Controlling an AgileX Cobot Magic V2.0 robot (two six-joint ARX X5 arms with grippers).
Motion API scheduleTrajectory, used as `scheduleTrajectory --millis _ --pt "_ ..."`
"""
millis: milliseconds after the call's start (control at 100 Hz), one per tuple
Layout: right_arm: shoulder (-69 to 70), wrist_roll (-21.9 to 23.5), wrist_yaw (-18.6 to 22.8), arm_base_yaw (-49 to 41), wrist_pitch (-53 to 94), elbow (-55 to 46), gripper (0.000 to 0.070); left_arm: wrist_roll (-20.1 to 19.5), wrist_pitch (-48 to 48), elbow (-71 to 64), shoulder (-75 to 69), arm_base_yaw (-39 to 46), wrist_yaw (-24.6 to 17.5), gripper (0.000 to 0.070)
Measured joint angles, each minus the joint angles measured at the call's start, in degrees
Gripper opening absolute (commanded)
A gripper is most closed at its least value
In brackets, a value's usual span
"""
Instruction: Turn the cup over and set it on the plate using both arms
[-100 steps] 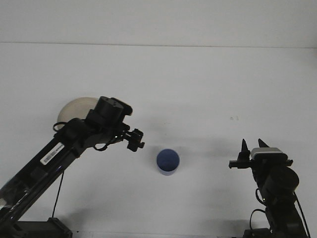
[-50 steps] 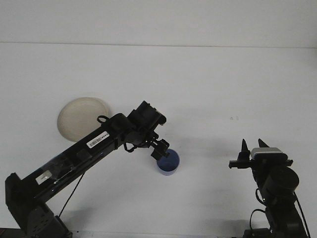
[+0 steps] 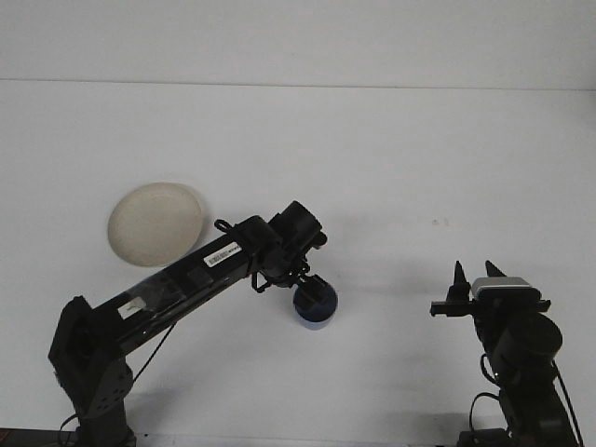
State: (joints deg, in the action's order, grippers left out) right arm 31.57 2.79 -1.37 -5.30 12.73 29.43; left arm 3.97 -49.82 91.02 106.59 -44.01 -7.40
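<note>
Single front view, mounted high behind the robot, looking forward and steeply down over the white table point(image 3: 391, 158). Fairly distant: table fills nearly the whole frame, its far edge running across just below the top. Both arm bases sit at the bottom edge, nearest the camera. No second view to overlap.

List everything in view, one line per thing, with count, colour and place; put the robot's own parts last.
cup: one, blue, near the table's middle, partly covered by the left gripper.
plate: one, cream, left part of the table, nothing on it.
table: one, white, fills the view.
left gripper: one, black, on the arm reaching in from the lower left, down at the cup.
right gripper: one, black, lower right, fingers apart and pointing up, away from the cup.
</note>
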Motion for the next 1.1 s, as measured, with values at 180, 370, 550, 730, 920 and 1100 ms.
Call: scheduleTrajectory --millis 180,370,550,730,920,1100 --pt "0.00 0.00 0.00 0.00 -0.02 0.00 0.0347 -0.13 -0.11 0.00 2.14 -0.17 0.00 0.0280" --pt "0.00 0.00 0.02 0.00 0.00 0.00 0.0347 -0.52 0.09 0.00 2.23 -0.37 -0.02 0.0009" --pt "0.00 0.00 0.00 0.00 -0.02 0.00 0.0347 -1.11 0.07 0.00 2.23 -0.39 -0.02 0.0009" --pt "0.00 0.00 0.00 0.00 -0.02 0.00 0.0347 -1.86 -3.69 2.34 2.36 -0.31 -0.02 0.0010" --pt "0.00 0.00 0.00 0.00 0.00 0.00 0.0347 -4.33 -9.05 9.68 2.34 2.62 2.16 0.0010" --pt "0.00 0.00 0.00 0.00 -0.02 0.00 0.0347 -5.44 -13.97 14.19 0.83 10.10 6.27 0.0009"
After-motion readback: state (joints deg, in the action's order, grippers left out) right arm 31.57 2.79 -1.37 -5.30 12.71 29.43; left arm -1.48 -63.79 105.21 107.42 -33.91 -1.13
